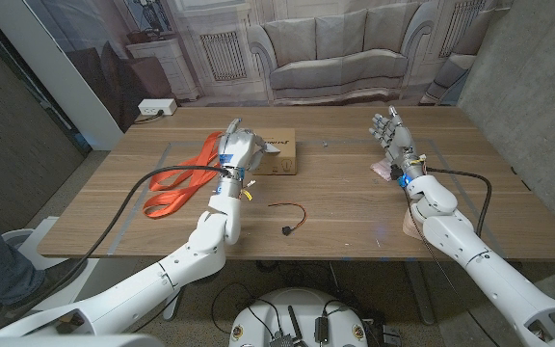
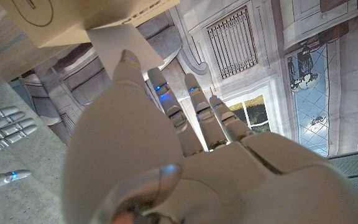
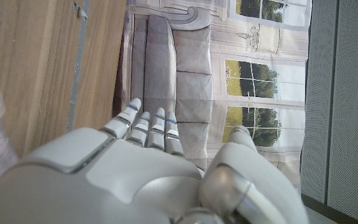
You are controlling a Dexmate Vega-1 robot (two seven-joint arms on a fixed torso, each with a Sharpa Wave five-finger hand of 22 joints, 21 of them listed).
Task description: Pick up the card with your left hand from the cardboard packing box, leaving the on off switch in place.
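Reaching over the cardboard packing box (image 1: 276, 153) at the far middle of the worktop (image 1: 355, 217), our left hand (image 1: 236, 147) meets the white card (image 2: 122, 42) with a fingertip; whether it grips, we cannot tell, so lifting remains. Our right hand (image 1: 390, 129) stands open, empty, far right.

White two-armed robot with pale grey jointed hands

Glossy white shells are covering both arms; a black cable is looping along each forearm, the left robot hand (image 1: 236, 145) and right robot hand (image 1: 390, 132) are showing small blue lights on their fingers (image 2: 160, 87).
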